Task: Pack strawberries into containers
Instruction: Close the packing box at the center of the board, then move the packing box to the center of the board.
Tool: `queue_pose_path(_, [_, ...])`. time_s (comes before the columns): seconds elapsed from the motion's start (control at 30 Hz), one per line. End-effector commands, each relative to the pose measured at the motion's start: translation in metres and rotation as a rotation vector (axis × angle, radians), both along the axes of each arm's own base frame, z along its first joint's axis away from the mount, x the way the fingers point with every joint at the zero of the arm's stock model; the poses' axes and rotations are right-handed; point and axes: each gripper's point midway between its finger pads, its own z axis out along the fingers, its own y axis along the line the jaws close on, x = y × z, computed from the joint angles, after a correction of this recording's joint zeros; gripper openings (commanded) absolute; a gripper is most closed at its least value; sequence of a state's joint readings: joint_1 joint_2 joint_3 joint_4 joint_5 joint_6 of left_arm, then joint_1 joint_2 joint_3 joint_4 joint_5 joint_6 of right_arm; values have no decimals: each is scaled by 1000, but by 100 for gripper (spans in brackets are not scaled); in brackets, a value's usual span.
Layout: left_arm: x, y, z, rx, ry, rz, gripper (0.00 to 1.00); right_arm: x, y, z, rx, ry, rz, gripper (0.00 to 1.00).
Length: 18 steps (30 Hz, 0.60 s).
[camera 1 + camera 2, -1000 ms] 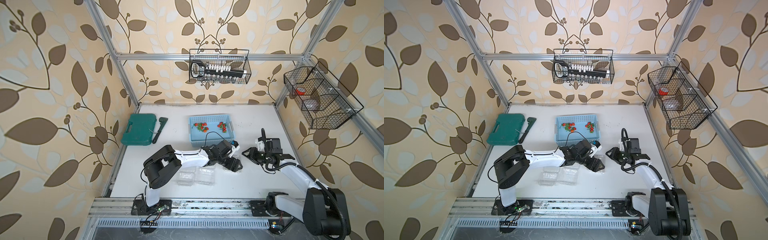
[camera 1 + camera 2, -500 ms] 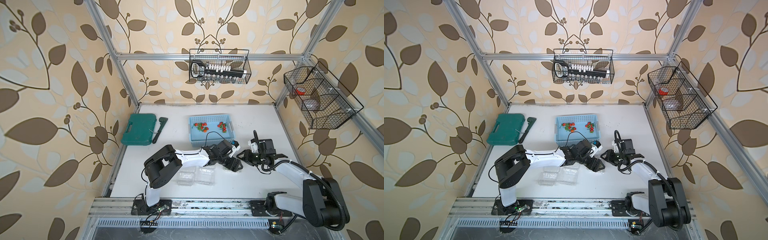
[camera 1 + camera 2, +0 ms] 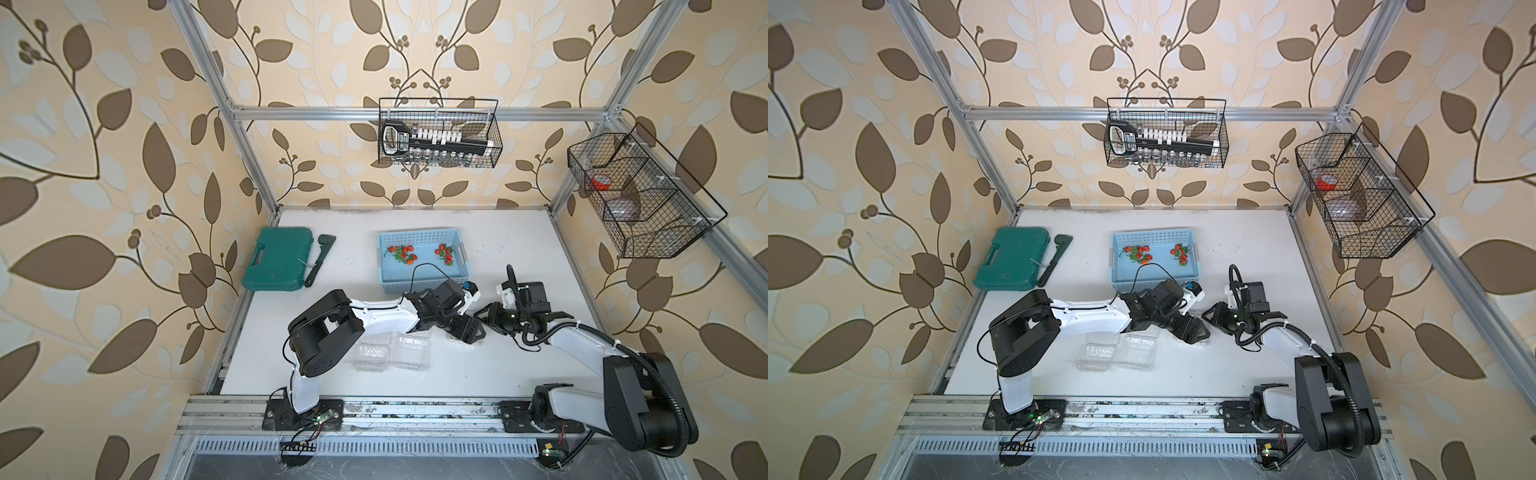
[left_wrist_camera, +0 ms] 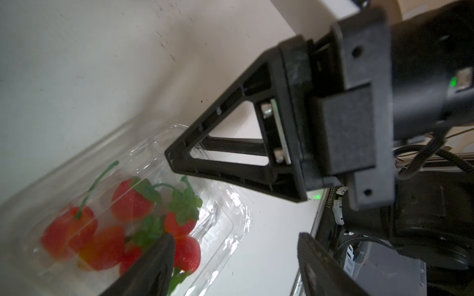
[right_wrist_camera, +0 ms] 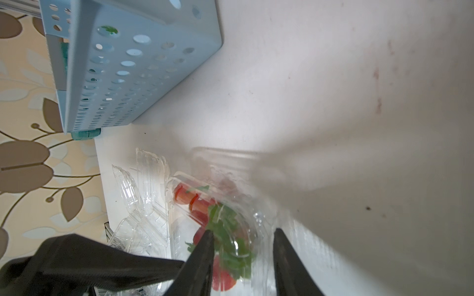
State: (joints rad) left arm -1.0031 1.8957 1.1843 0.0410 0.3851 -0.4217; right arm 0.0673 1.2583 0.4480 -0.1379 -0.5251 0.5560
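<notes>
In both top views, loose strawberries lie in the blue basket toward the far edge of the table. Two empty containers sit nearer the front edge.

In the left wrist view we see the third container holding about six berries. The left fingers stand apart astride its corner.

In the right wrist view the right fingers stand apart over it. We cannot tell whether they press on it.

White table: containers, basket, case.
</notes>
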Motion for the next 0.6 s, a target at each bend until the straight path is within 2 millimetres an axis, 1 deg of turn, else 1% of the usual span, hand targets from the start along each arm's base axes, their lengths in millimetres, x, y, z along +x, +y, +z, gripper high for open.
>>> queue_pose_path(0.0, [-4,-1,-4,9,-12,-18,77,-10,-1,-14,-10,42,-7,35])
queue_pose_path(0.3, [-6,4,-7,15,-10,-13,77,-15,-2,-17,-7,48,-16,29])
queue_pose_path(0.43, [-6,6,-4,14,-20,-10,77,-14,-2,-15,-5,45,-21,29])
queue_pose_path(0.47, [-6,7,-2,14,-27,-10,77,-14,-3,-13,-9,40,-21,31])
queue_pose_path(0.53, [-3,7,7,12,-53,-11,77,-11,-5,-7,-24,28,-21,39])
queue_pose_path(0.57, [-2,8,11,14,-67,-10,77,-8,-5,-1,-31,11,-22,41])
